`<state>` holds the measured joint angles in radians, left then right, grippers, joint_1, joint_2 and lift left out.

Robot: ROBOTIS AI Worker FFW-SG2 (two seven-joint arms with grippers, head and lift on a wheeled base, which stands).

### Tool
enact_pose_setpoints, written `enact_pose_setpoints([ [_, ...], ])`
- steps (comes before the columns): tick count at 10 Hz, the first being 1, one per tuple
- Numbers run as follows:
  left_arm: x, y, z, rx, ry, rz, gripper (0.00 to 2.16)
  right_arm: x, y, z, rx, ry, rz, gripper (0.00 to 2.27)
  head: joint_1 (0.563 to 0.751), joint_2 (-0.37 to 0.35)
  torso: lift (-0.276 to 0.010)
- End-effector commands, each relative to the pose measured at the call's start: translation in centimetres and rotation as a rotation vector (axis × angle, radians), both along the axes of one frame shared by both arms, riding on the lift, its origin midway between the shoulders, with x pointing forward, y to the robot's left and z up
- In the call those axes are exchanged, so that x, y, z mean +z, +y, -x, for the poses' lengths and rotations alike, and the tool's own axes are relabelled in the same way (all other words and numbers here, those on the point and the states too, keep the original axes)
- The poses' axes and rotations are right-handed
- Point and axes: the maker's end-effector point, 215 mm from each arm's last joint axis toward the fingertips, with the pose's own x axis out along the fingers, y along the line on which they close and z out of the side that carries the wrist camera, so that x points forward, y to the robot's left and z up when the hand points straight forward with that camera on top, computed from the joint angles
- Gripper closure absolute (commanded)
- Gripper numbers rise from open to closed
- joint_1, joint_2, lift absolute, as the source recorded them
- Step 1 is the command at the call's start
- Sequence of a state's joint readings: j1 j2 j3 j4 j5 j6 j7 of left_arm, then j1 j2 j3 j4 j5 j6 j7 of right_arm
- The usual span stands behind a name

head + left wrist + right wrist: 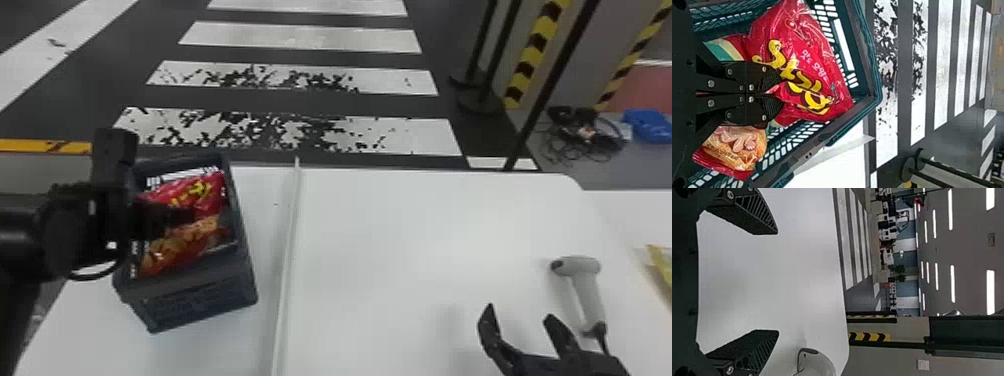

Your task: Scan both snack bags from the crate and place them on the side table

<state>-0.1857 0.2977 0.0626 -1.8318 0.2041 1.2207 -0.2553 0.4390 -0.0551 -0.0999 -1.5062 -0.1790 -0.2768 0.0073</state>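
Gripping red snack bag (789, 43), ten o'clock
Lift your clamped left gripper (775, 95) straight, clearing the crate (200, 296); right gripper (777, 282) gapes.

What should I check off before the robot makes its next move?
1. Left gripper closed on the red bag: ok, a fold is pinched between its fingers.
2. Red bag lifted out of the crate: not ok, it is inside.
3. Orange bag in the crate for its turn: ok.
4. Right gripper open and empty: ok.
5. Scanner in the right gripper: not ok, it lies on the table.
6. Grip firm enough to lift: cannot tell.
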Motion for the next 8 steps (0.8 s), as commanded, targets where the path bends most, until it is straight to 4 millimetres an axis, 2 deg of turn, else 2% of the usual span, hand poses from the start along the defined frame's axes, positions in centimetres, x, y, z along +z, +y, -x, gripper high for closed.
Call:
enact_pose_setpoints([
  [1,0.8,0.4,-0.4,0.015,-0.059,0.043,2.14,0.0,0.0,0.1,-0.002,0.001,-0.001,0.1,0.695,-0.022,-0.095],
  [3,2.5,0.8,-1.6,0.037,-0.208,0.108,2.14,-0.2,0.0,0.1,-0.004,0.006,-0.003,0.1,0.695,-0.017,-0.095],
  [5,1.6,1.2,-1.0,0.061,-0.26,0.163,2.14,-0.5,0.1,0.2,-0.003,0.016,-0.006,0.1,0.695,-0.012,-0.095],
  [8,3.7,1.6,-1.1,0.089,-0.387,0.242,2.14,-0.9,0.2,0.3,-0.002,0.028,-0.01,0.11,0.695,-0.003,-0.095],
])
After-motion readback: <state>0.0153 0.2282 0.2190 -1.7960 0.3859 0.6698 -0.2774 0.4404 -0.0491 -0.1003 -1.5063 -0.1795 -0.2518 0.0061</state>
